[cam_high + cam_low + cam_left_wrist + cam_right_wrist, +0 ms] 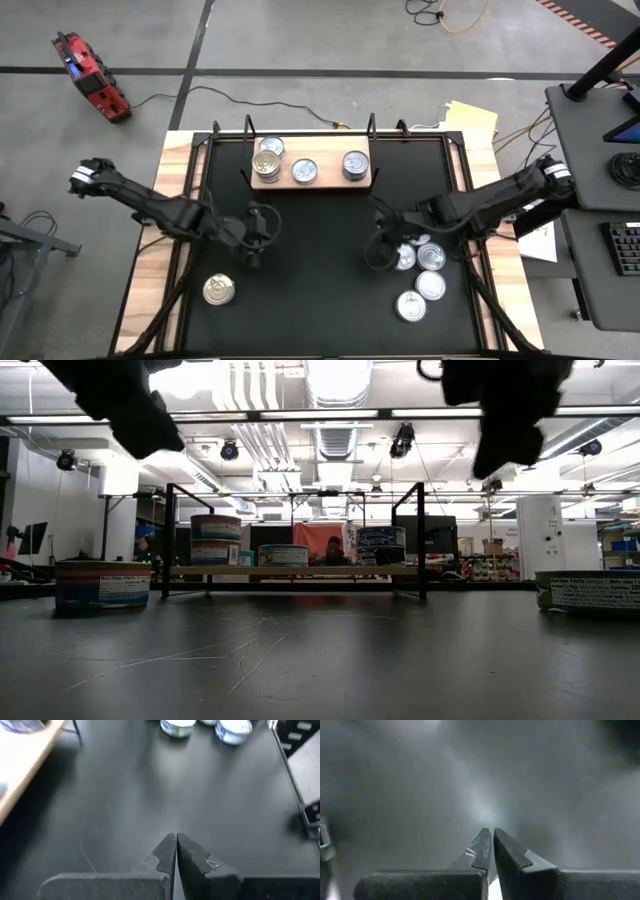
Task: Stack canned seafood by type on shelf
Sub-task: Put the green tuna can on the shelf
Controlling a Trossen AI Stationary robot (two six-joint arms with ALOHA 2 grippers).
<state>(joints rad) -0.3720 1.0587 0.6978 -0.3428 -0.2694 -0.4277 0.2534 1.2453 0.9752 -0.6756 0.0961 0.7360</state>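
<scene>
The tabletop is matt black, faintly scratched, edged in pale wood. The shelf is light bare wood. The cans show shiny metal lids and glossy paper labels.

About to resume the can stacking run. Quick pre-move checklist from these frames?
1. Left hand empty: ok, fingers shut on nothing above bare table.
2. Right hand empty: ok, shut, nothing between the fingers.
3. Shelf has free room: ok, gaps remain between its cans.
4. Two-high stack on the shelf's left end sits straight: ok in the low view.
5. Loose cans reachable: ok, gold-topped can lies near the left arm, silver cluster near the right.
6. Labels readable for sorting: cannot tell.
</scene>
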